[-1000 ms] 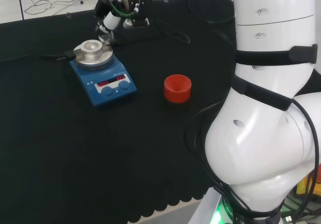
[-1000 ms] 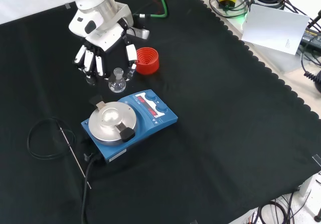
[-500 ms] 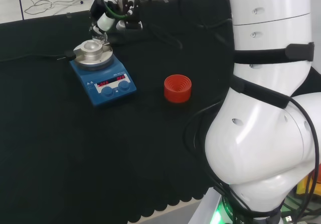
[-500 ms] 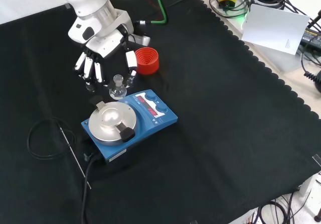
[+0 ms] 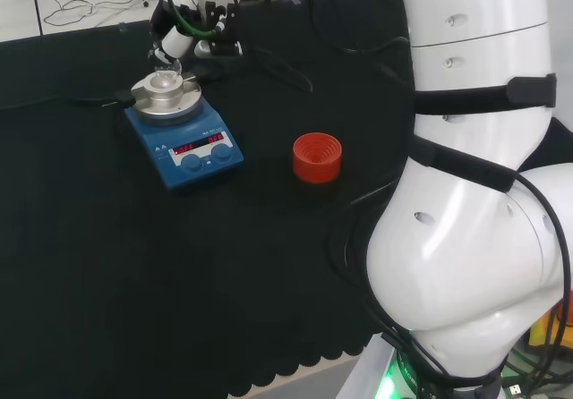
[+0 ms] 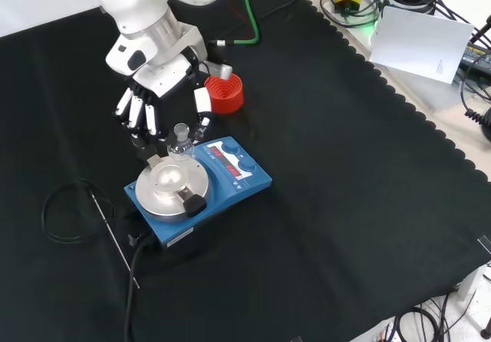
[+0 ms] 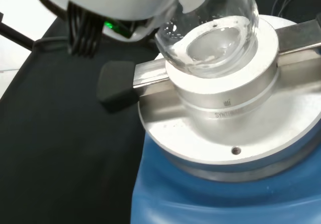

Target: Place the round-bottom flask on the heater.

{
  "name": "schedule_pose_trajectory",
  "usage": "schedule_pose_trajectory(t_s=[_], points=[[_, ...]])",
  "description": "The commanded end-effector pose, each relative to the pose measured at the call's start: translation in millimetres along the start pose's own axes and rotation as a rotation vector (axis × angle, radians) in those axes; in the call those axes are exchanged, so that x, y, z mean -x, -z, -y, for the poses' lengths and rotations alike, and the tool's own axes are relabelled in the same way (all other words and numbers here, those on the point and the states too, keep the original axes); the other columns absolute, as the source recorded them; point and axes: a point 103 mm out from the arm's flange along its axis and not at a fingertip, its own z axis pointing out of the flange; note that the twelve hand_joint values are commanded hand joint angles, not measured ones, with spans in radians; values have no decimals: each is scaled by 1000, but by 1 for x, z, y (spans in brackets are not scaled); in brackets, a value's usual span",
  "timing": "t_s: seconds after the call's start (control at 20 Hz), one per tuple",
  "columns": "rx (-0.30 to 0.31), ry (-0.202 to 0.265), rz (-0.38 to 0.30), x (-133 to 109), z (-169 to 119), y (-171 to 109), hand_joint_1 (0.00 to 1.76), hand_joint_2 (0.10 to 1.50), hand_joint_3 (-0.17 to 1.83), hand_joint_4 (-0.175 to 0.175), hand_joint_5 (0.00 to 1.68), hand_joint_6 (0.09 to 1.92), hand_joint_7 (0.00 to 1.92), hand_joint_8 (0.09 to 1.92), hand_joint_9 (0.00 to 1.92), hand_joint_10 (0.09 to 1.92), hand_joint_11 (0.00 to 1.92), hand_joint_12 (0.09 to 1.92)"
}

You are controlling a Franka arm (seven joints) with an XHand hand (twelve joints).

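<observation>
Round-bottom flask [image 7: 208, 30] pinched at neck by curled fingers [image 6: 201, 103], bulb hanging just above heater's [image 6: 222, 177] hollow metal block [image 7: 225, 91], slightly off-centre.

The white arm [image 5: 474, 238] reaches from its base at the head view's right toward the far left. In the front view the robot hand [image 6: 157, 89] points down, fingers [image 6: 147, 116] and thumb [image 6: 202, 108] pinching the flask [image 6: 180, 144].
</observation>
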Motion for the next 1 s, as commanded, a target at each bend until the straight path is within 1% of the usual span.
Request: schedule_pose_trajectory(t_s=[0.05, 0.15, 0.2, 0.35, 0.55, 0.75, 1.0], points=[[3, -5, 4, -1, -11, -6, 1093, 589, 931, 175, 1133, 1062, 581, 688, 760, 560, 340, 1364], [-4, -1, 0, 6, -13, -6, 1092, 589, 932, 175, 1133, 1063, 581, 688, 760, 560, 340, 1364], [-8, 1, 2, 4, -17, -8, 1092, 589, 932, 175, 1132, 1063, 581, 688, 760, 560, 340, 1364], [-5, -7, 4, 10, -20, -8, 1092, 588, 933, 175, 1132, 1064, 581, 689, 760, 561, 341, 1363], [-2, -10, 12, 9, -22, -9, 1092, 588, 934, 175, 1131, 1066, 580, 689, 760, 561, 341, 1362], [-3, 16, -4, 4, -25, -13, 1092, 588, 935, 175, 1131, 1067, 580, 690, 760, 561, 342, 1362], [-9, 24, -18, 5, -28, -15, 1092, 588, 935, 175, 1130, 1069, 580, 690, 760, 562, 342, 1362]])
